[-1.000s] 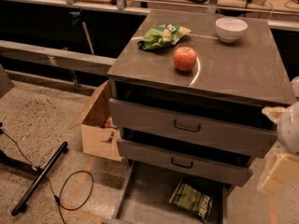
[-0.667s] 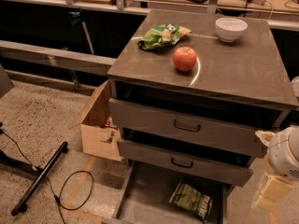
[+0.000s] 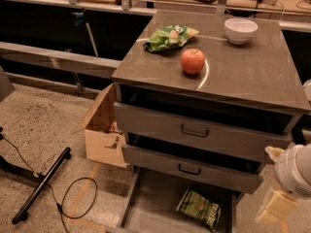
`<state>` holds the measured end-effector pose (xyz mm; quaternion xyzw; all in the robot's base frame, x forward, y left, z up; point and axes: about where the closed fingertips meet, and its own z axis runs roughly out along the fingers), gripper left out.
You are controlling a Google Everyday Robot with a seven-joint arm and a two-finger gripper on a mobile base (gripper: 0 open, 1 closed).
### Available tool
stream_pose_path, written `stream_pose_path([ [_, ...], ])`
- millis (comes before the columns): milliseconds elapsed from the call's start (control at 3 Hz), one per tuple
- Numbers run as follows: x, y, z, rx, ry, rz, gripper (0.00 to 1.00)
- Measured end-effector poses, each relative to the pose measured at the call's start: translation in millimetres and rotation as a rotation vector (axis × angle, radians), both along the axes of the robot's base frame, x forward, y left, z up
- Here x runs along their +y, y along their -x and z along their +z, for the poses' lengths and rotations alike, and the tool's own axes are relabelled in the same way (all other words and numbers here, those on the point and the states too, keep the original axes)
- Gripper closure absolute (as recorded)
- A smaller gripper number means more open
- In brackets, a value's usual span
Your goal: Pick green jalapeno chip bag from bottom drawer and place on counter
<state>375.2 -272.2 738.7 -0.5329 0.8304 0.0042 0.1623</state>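
Observation:
The dark green jalapeno chip bag [image 3: 199, 208] lies flat on the grey floor of the open bottom drawer [image 3: 150, 205], towards its right side. The counter [image 3: 243, 67] is the flat grey top of the cabinet, marked with a thin white arc. The arm's white end piece and pale gripper [image 3: 274, 208] hang at the right edge of the view, to the right of the bag and beside the drawer, apart from the bag.
On the counter lie a lime-green bag [image 3: 170, 36], a red apple [image 3: 193, 61] and a white bowl [image 3: 240, 30]. The two higher drawers [image 3: 194, 130] stand slightly open. An open cardboard box [image 3: 103, 125] sits left of the cabinet. A black stand leg [image 3: 41, 184] and cable [image 3: 77, 198] lie on the floor.
The arm's white end piece has dropped lower along the right edge. The bag and the counter items have not moved.

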Motion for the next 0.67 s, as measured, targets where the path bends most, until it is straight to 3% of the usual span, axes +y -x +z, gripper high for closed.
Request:
stream_pose_path([
  [333,0.8,5.6,-70.0,0.027,-0.055,-0.077,0.00],
  [667,5.7,1.4,-140.2,0.024,-0.098,-0.099,0.00],
])
